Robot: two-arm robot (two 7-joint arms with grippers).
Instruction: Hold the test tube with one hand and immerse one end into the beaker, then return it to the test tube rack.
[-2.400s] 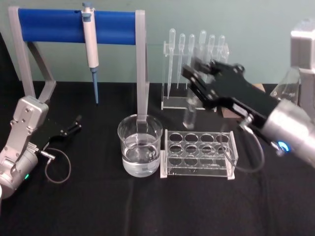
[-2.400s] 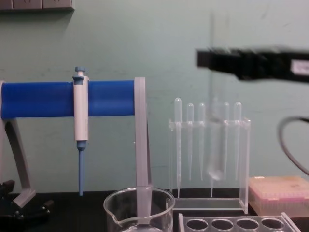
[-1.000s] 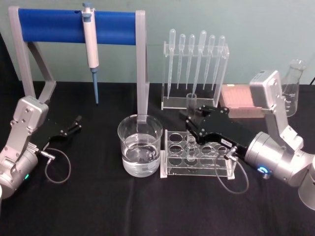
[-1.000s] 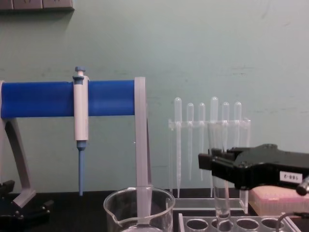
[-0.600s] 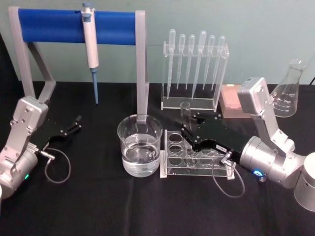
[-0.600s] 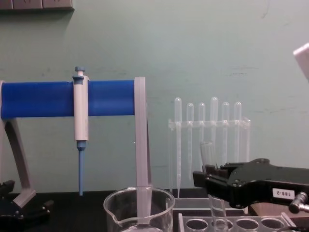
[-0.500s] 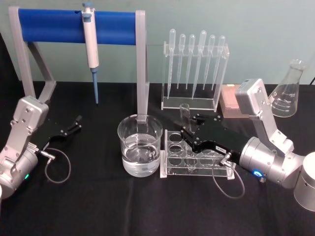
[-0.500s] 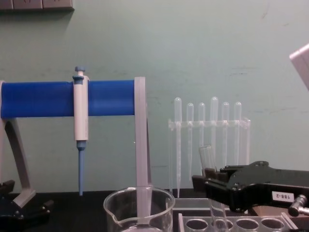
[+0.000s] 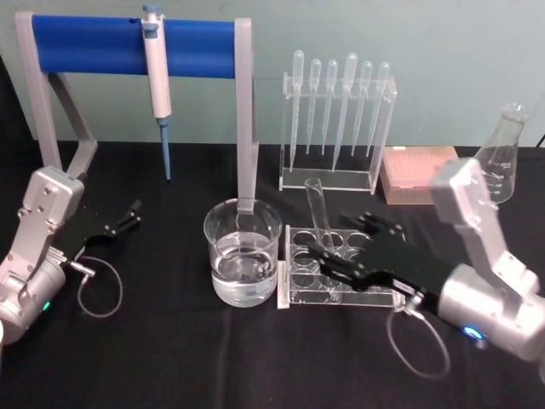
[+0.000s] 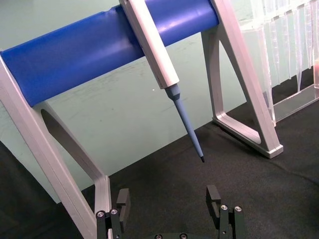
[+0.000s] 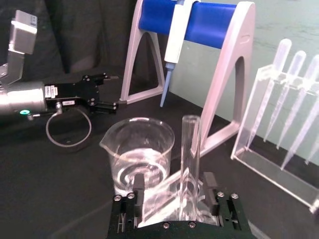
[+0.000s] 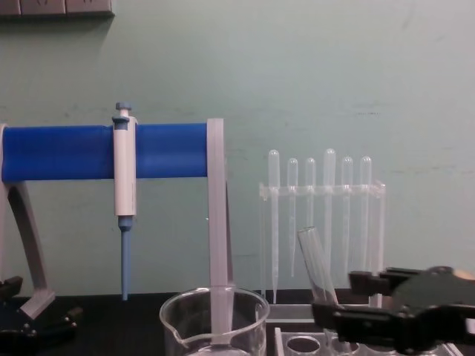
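the right claw (image 9: 328, 256) is seen low over the clear tube rack (image 9: 294, 294), its two fingers (image 11: 138, 183) spread to either side of the test tube (image 9: 318, 215) with a gap on each side; it is judged released, not gripping. the test tube stands in a rack well, its open rim leaning toward the beaker (image 9: 243, 264) and its lower end inside the rack. the return step is judged nearly complete.

for this step to be done well, the claw is to be drawn back along its own axis, away from the tube, so that neither finger brushes the glass; a sideways sweep is to be avoided, since the leaning tube could be tipped or lifted out of its well. height is to be gained only once the fingers are clear of the rim.

the beaker, part-filled with clear liquid, stands on the black worktop (image 9: 170, 358) just beside the rack on its left, and is to be kept clear of the retreating arm. the pipette stand (image 9: 336, 119) stands behind the rack.

the left claw (image 9: 128, 217) is held still above the worktop at the left, fingers apart and empty.
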